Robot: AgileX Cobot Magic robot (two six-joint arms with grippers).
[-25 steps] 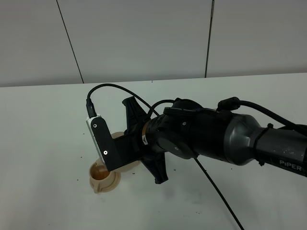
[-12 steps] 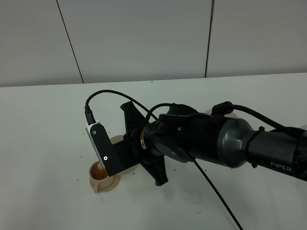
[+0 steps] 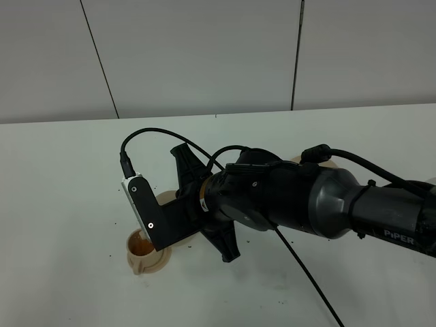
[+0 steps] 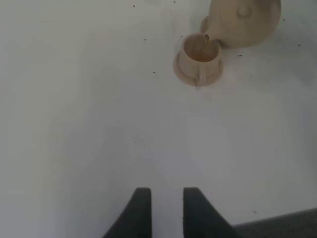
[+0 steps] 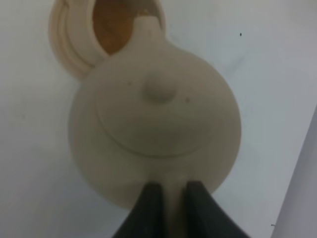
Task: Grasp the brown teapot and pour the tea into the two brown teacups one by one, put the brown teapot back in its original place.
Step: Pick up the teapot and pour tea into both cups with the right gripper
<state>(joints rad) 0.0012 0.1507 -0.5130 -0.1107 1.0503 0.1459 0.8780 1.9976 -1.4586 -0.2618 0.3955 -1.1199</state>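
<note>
Holding the brown teapot by its loop handle, your right gripper has its two dark fingers pinched tight on it. The pot is up in the air and tipped forward. Its spout sits right over one small teacup. From the left wrist camera you can see a thin line of tea going from the spout into the cup. The tea in the cup looks orange-brown. The round lid with its little knob is on the pot.

The cup stands on its own small saucer on the white table, with its handle pointing away from the pot. From the high camera your right arm reaches across to the left and hides most of the pot.

Your left gripper hangs over bare table, well apart from the cup. Its fingers are a little apart and hold nothing. Tiny dark specks lie on the table.
</note>
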